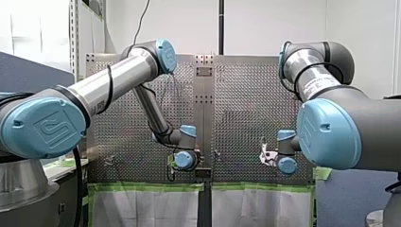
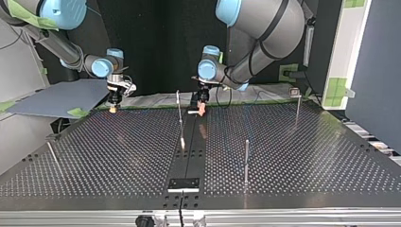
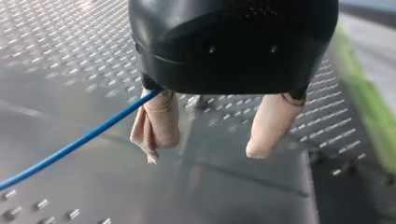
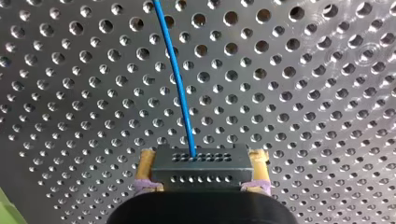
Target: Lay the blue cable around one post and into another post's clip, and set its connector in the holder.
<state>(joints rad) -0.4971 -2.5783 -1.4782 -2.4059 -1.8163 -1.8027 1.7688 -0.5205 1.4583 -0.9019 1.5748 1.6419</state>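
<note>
In the right wrist view my right gripper [image 4: 201,161] is shut on a black connector block [image 4: 201,170], with a yellow pad [image 4: 145,163] on each side. The blue cable [image 4: 177,70] leaves the block and runs ahead over the perforated table. My left gripper [image 3: 205,151] hangs low over the dark centre strip. Its beige-padded fingers [image 3: 156,126] stand apart with nothing between them, so it is open. The blue cable [image 3: 79,142] comes out from under its black body and passes the outer side of one finger. In the top view my left gripper [image 2: 202,109] is at the far middle and my right gripper [image 2: 113,106] at the far left.
Thin metal posts stand on the table in the top view: one in the middle [image 2: 179,118], one nearer [image 2: 246,158], one at the far right [image 2: 298,106]. A black plate [image 2: 184,183] sits at the near edge. A grey board [image 2: 61,97] lies off the table's far left.
</note>
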